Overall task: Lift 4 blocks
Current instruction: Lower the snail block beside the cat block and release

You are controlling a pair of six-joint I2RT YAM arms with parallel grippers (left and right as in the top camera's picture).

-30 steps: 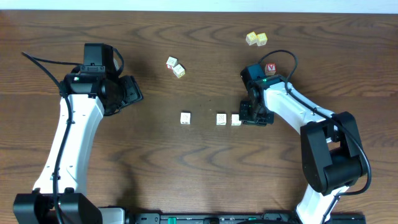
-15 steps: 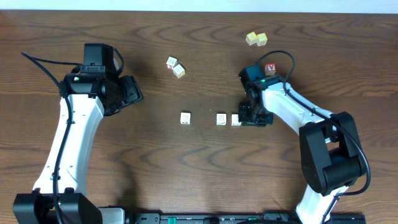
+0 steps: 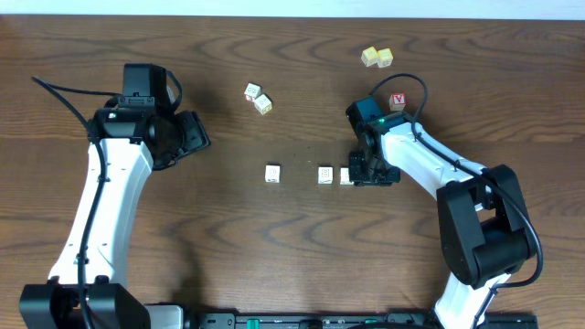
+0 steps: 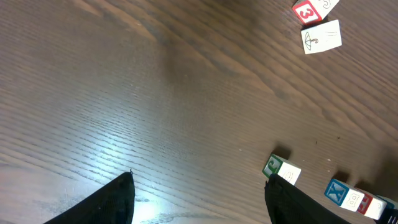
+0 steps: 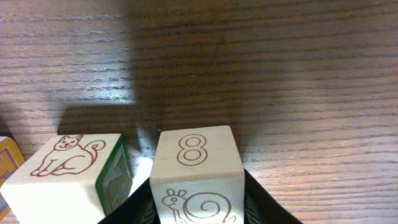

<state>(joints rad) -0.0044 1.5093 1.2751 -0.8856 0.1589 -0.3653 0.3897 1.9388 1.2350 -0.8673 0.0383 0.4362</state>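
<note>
Four small cream-white toy cubes lie in a row on the dark brown wooden table, closest to the arms' bases. The rightmost is a cream cube printed with an 8 and a snail. It stands between the fingers of the right gripper, which is lowered onto that end of the row. The dark fingers sit close against its two sides, but I cannot tell whether they pinch it or merely flank it. Just beside it on the left, with a narrow gap between, is a cream cube with a cat drawing and a green side. Further left along the row, apart from those two, rest two more cream cubes.

Beyond the row and well off to the left, the left gripper hovers over bare wood, its jaws spread wide with nothing between them.

Farther back, near the middle of the table, a cream cube with a red numeral 3 on one face sits just beside a pale cube with an umbrella drawing. To the right, behind the right arm's wrist and near its black cable, is a red-faced cube with a white V. Farthest of all, two pale yellow cubes lie side by side, touching.
</note>
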